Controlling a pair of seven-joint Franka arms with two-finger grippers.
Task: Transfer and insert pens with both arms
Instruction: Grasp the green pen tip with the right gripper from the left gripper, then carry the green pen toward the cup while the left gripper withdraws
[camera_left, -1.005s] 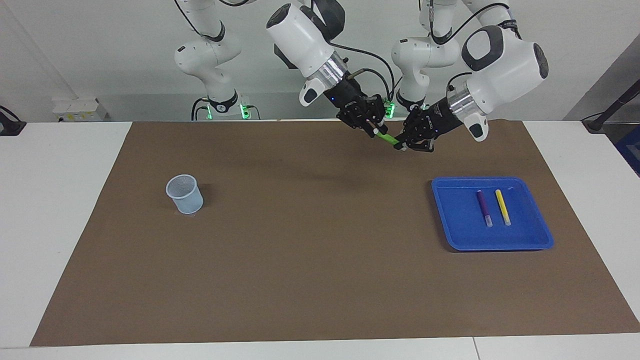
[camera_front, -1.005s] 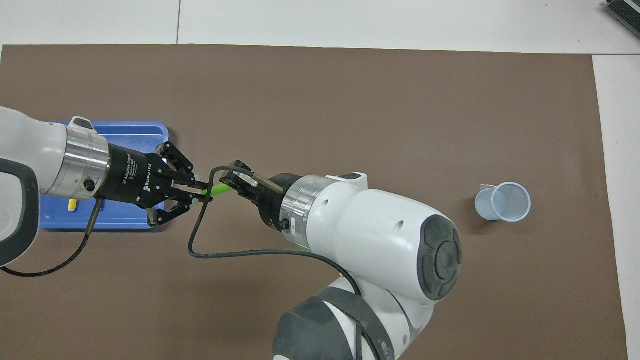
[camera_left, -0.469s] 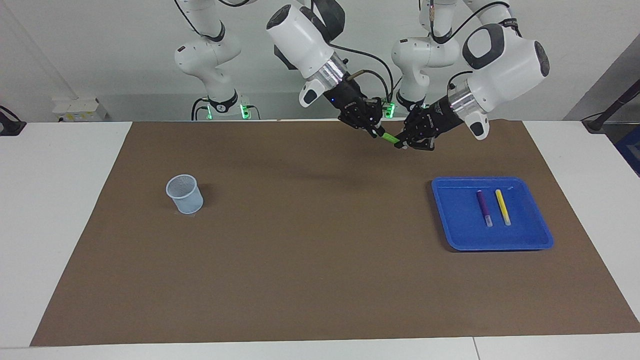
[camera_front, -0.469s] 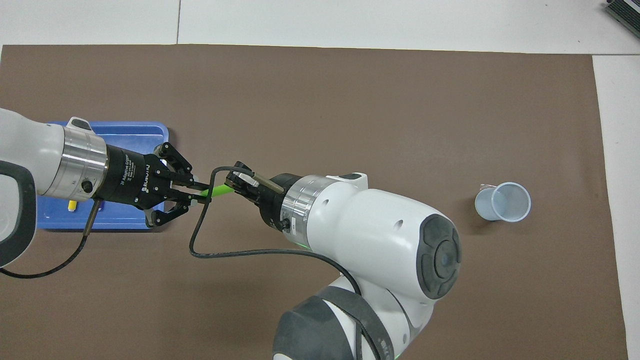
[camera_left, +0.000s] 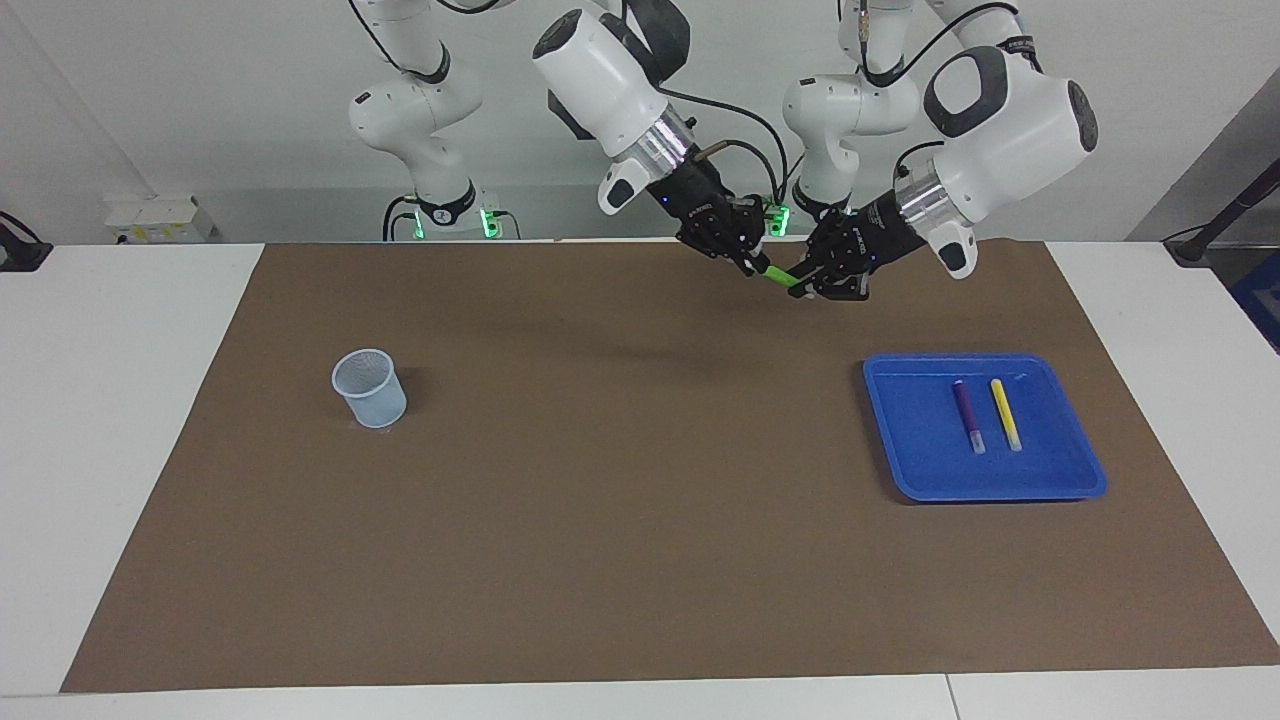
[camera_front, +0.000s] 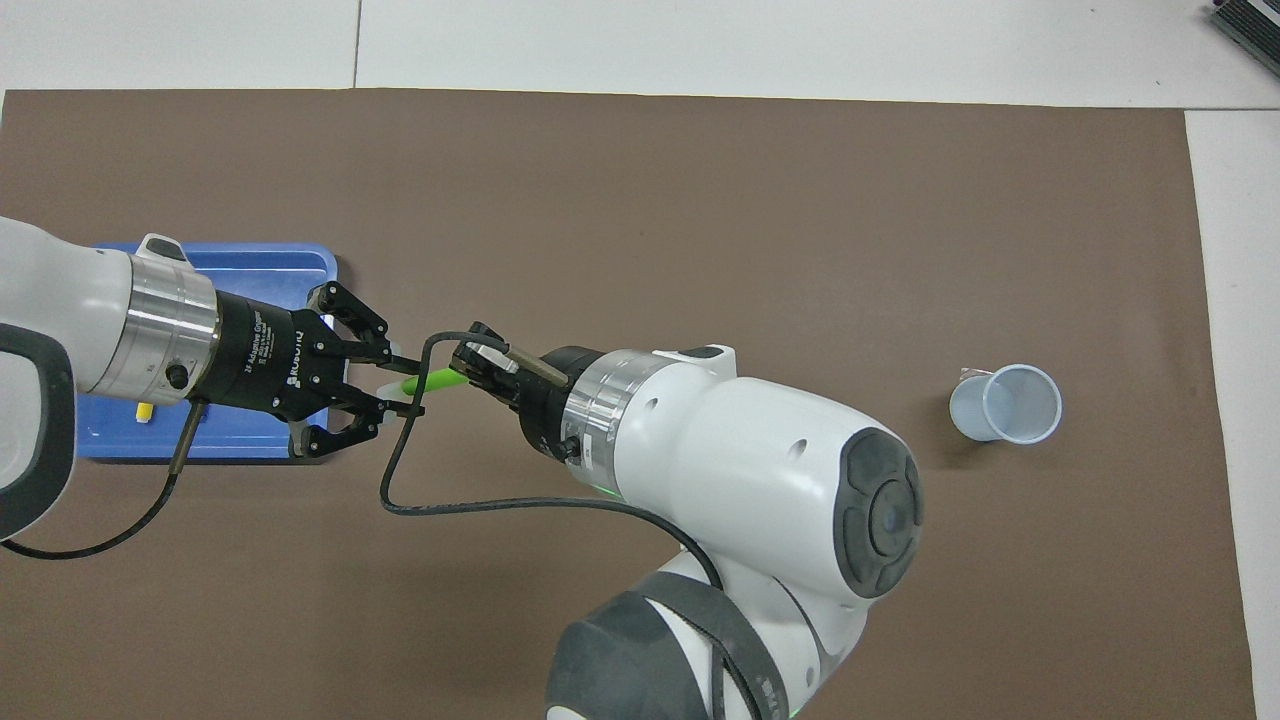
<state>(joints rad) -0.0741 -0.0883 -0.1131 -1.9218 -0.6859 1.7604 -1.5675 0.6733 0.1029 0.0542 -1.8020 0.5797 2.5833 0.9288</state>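
Note:
The green pen hangs in the air between the two grippers, over the brown mat near the robots. My right gripper is shut on one end of it. My left gripper is open, its fingertips parted on either side of the pen's other, whitish end. The purple pen and the yellow pen lie side by side in the blue tray. In the overhead view the left arm covers most of the tray, and only a tip of the yellow pen shows.
A pale mesh cup stands upright on the brown mat toward the right arm's end of the table. A black cable loops from the right wrist over the mat.
The right gripper closed on the green pen. Then the left gripper's fingers parted from the pen's other end. Both arms stayed almost in place.

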